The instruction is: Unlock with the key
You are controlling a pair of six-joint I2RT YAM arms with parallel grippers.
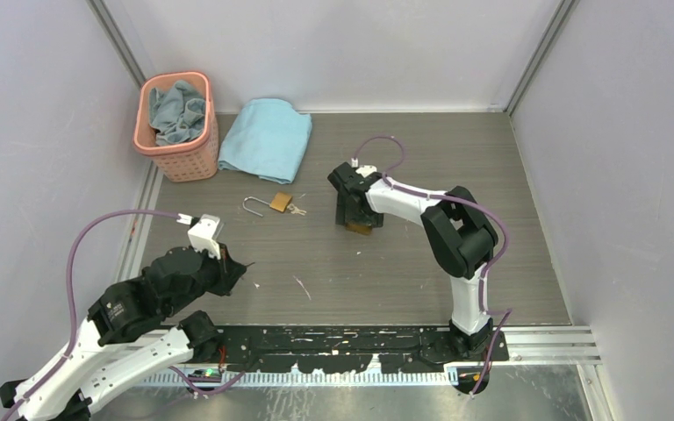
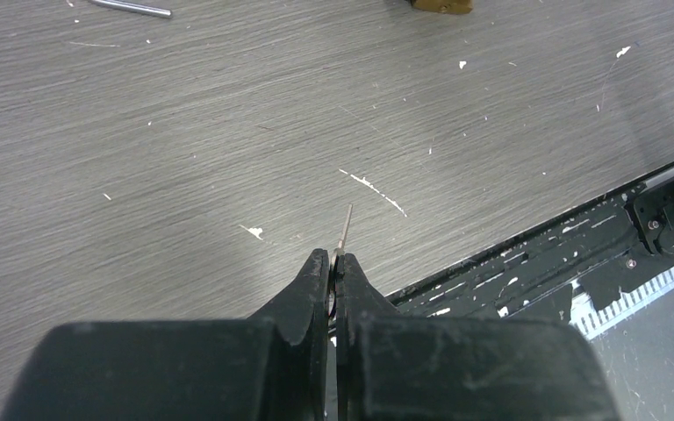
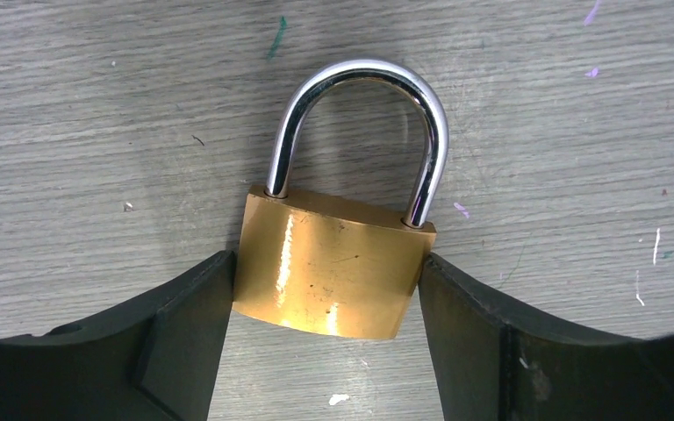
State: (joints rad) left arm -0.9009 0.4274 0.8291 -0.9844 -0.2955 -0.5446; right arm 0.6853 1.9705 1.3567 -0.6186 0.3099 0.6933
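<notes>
A brass padlock (image 3: 333, 272) with its steel shackle (image 3: 360, 70) pushed in lies flat on the grey table. My right gripper (image 3: 326, 263) straddles its body, and both fingers touch its sides. From above, the same padlock (image 1: 360, 229) peeks out under my right gripper (image 1: 358, 221) at mid table. My left gripper (image 2: 333, 256) is shut on the key (image 2: 344, 226), whose thin blade pokes out past the fingertips. It hovers near the front left (image 1: 239, 267), well apart from the padlock.
A second brass padlock (image 1: 279, 203) with its shackle swung open and keys (image 1: 298, 210) beside it lies left of the right gripper. A pink basket (image 1: 175, 79) of cloths and a blue towel (image 1: 266, 139) sit at the back left. A black rail (image 1: 360, 338) runs along the near edge.
</notes>
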